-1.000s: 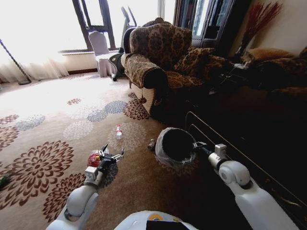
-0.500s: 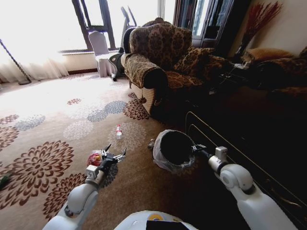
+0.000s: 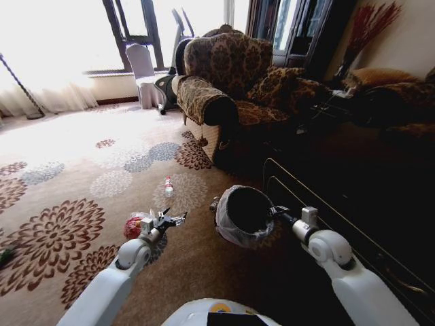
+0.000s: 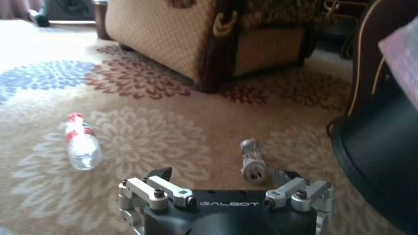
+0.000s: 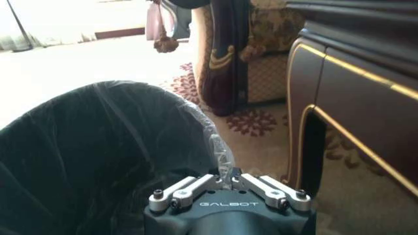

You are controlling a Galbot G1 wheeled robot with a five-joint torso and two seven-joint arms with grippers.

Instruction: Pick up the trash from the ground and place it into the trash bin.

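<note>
The right gripper is pinching the rim of the tilted trash bin on the carpet, while the left gripper is hanging open beside the red wrapper.

blown-out window glare, dim right

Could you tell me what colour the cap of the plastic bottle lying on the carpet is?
Red; the plastic bottle shows best in the left wrist view.
</note>
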